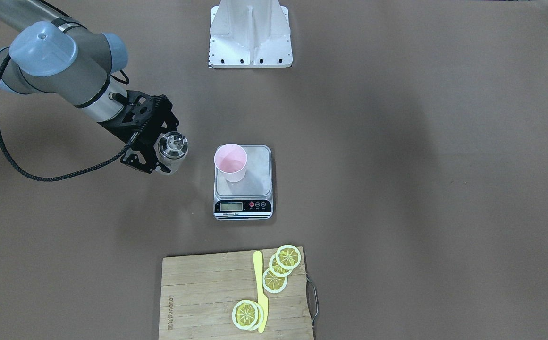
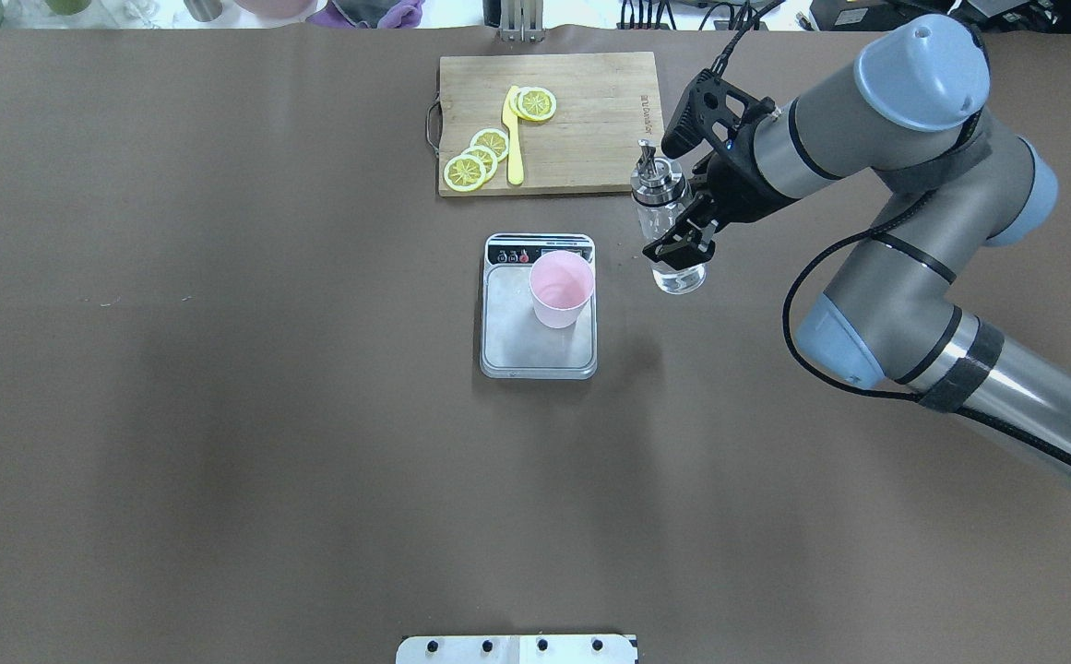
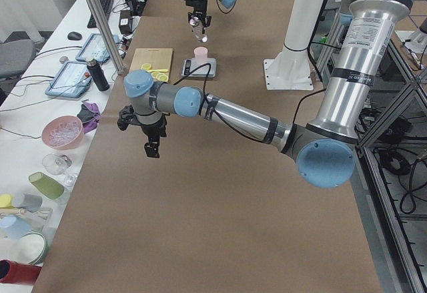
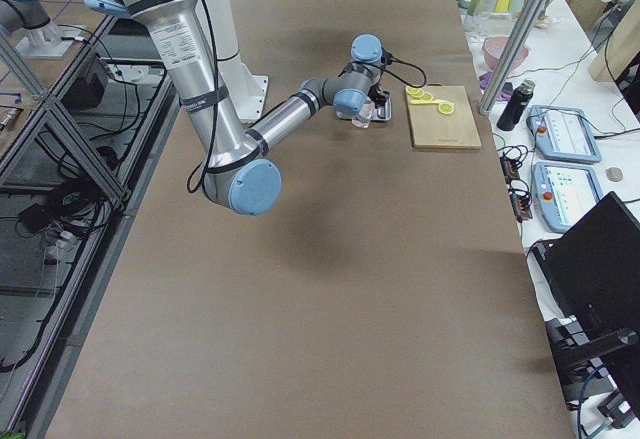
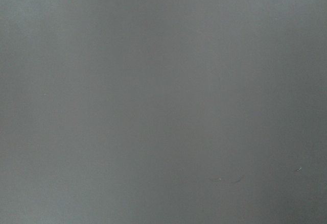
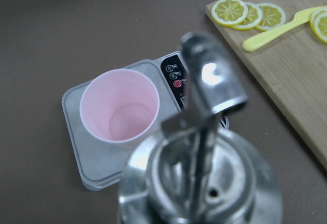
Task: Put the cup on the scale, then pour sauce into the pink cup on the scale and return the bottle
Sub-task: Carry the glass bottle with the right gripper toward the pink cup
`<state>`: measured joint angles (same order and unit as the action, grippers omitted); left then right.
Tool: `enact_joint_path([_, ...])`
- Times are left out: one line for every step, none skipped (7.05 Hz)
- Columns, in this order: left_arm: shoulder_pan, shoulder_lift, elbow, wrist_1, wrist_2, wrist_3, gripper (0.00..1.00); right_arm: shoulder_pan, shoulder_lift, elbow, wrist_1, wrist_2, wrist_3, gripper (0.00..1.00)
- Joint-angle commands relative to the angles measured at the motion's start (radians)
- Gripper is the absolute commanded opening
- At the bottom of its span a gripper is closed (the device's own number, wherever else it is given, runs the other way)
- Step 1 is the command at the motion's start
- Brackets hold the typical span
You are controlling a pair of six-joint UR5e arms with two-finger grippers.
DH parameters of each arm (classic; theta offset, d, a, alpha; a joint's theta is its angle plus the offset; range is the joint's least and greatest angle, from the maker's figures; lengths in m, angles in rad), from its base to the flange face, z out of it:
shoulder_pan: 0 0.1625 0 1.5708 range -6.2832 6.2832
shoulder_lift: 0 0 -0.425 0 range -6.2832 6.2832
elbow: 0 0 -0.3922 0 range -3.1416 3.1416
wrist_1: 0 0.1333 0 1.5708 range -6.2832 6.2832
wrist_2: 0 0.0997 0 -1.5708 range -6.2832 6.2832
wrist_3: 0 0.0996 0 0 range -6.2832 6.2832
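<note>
The pink cup point(image 1: 230, 163) point(image 2: 561, 288) point(image 6: 120, 106) stands upright on the scale point(image 1: 255, 184) point(image 2: 517, 341) point(image 6: 76, 147), near the display end. My right gripper point(image 1: 156, 158) point(image 2: 683, 231) is shut on the clear glass bottle point(image 1: 172, 148) point(image 2: 669, 221), upright beside the scale. Its metal spout cap point(image 6: 204, 173) fills the right wrist view. Clear liquid point(image 2: 680, 277) shows low in the bottle. My left gripper point(image 3: 152, 147) hangs over bare table far from the scale. I cannot tell if it is open.
A wooden cutting board point(image 1: 207, 293) point(image 2: 590, 120) with lemon slices point(image 2: 475, 161) and a yellow knife point(image 2: 514, 134) lies beyond the scale. The white robot base point(image 1: 250, 38) stands on the other side. Cups, bowls and tablets sit on a side bench point(image 3: 60, 133).
</note>
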<state>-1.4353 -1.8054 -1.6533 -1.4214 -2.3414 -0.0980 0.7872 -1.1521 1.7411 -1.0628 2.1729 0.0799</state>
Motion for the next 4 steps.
enact_joint_path([-0.013,0.031,0.003,-0.022,-0.004,0.001,0.96,-0.023,-0.098,0.09,-0.052,-0.041,-0.023,0.23])
enact_joint_path([-0.019,0.032,0.003,-0.021,-0.004,0.015,0.96,-0.023,-0.122,0.125,-0.11,-0.079,-0.069,0.23])
enact_joint_path([-0.02,0.032,0.003,-0.021,-0.004,0.015,0.96,-0.025,-0.121,0.153,-0.185,-0.105,-0.078,0.23])
enact_joint_path([-0.04,0.032,0.003,-0.019,-0.006,0.015,0.96,-0.029,-0.111,0.155,-0.236,-0.123,-0.081,0.23])
